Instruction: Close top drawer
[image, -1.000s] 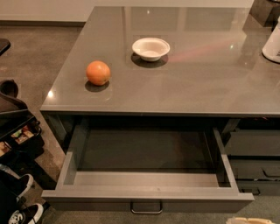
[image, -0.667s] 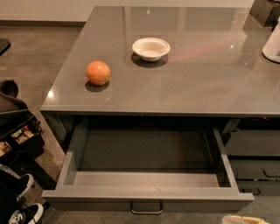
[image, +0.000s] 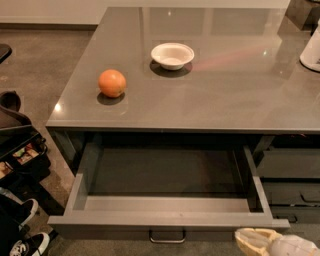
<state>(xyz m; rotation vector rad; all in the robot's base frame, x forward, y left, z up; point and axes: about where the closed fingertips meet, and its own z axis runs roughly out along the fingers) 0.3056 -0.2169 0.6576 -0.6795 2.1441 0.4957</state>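
The top drawer (image: 165, 219) is pulled far out from under the grey counter (image: 200, 95). It is empty and dark grey, and its small metal loop handle (image: 167, 236) shows at the bottom edge of the view. My gripper (image: 260, 241) is the pale shape at the bottom right, just below and in front of the drawer front's right corner. Most of it is cut off by the frame.
An orange (image: 112, 83) and a white bowl (image: 172, 55) sit on the counter. A white object (image: 311, 50) stands at the right edge. Dark drawer fronts (image: 290, 172) of the right-hand stack are beside the open drawer. Bags and shoes (image: 20, 160) lie on the floor at left.
My gripper has come further into view at the bottom right, toward the drawer front's right corner. The drawer, orange and bowl have not moved.
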